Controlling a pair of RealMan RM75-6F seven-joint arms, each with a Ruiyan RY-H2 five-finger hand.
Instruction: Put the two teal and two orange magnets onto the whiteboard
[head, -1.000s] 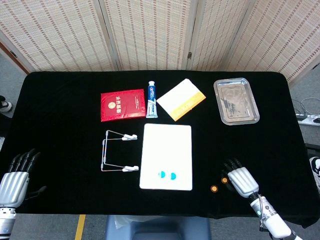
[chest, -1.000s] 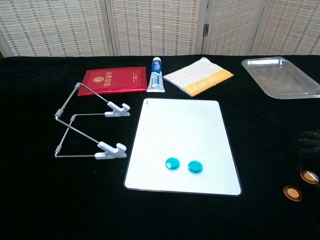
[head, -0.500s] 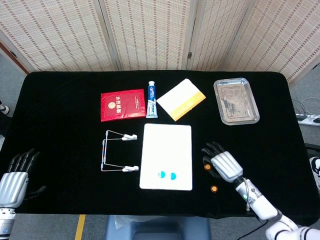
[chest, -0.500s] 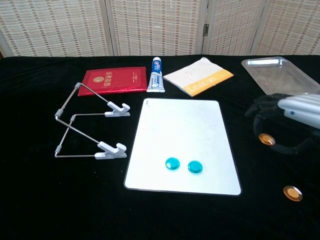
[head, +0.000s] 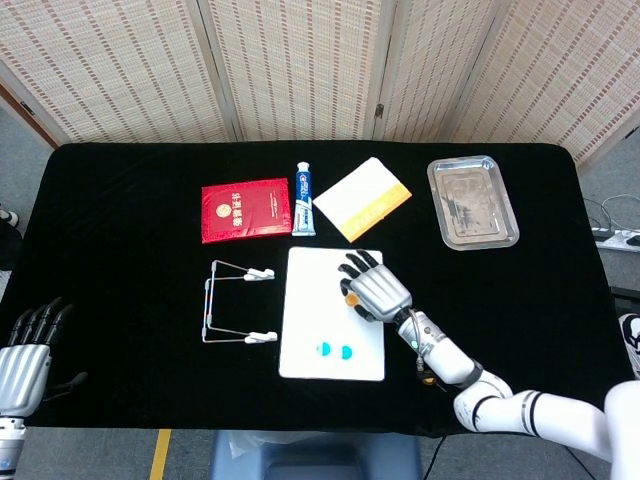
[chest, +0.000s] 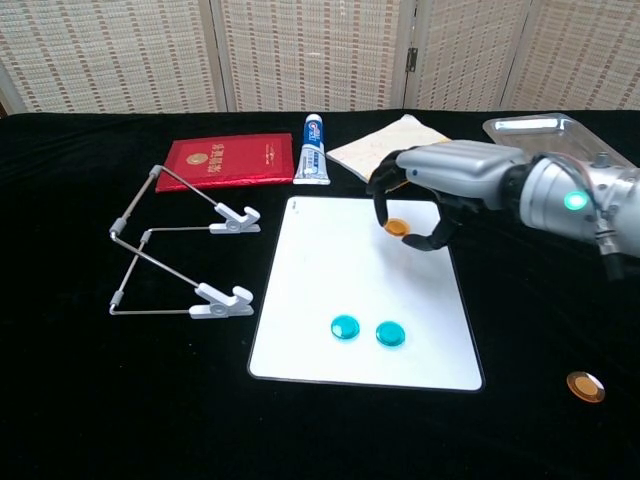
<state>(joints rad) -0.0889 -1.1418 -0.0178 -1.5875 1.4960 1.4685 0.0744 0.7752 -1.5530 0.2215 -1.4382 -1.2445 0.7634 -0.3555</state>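
Teal round magnets (chest: 365, 329) both sat on white rectangular whiteboard (chest: 330, 270); right hand (chest: 440, 185) pinched one orange magnet (chest: 397, 227) above it; second orange magnet (chest: 585, 386) off-board.

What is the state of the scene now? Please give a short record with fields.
whiteboard: lies flat at the table's middle
teal magnets: both on the whiteboard, near its front edge
held orange magnet: pinched in the right hand, above the whiteboard's far part
other orange magnet: on the black cloth, right of the whiteboard
left hand: at the table's near left edge, fingers apart, holds nothing
left to do: both orange magnets
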